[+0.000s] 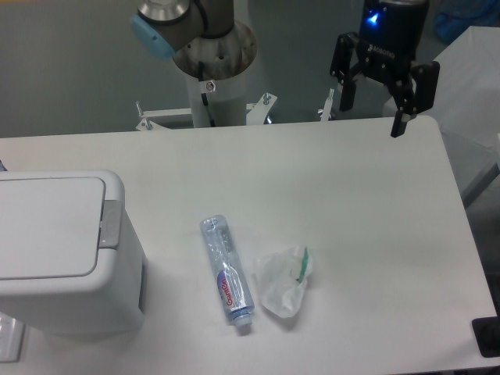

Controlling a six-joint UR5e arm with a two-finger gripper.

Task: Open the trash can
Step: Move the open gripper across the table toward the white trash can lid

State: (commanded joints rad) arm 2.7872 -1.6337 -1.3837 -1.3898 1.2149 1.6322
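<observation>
The trash can (pixel 62 258) is a large white boxy bin at the left edge of the table. Its flat lid (pixel 47 226) lies shut, and the grey push tab (pixel 110 225) sits on the lid's right side. My gripper (pixel 373 117) hangs above the table's far right edge, far from the bin. Its two black fingers are spread apart with nothing between them.
A clear plastic bottle (pixel 227 271) with a red label lies flat near the table's middle. A crumpled clear plastic bag (pixel 284 280) lies just right of it. The arm's base (pixel 211 55) stands behind the table's far edge. The white table (pixel 351 203) ends at the right.
</observation>
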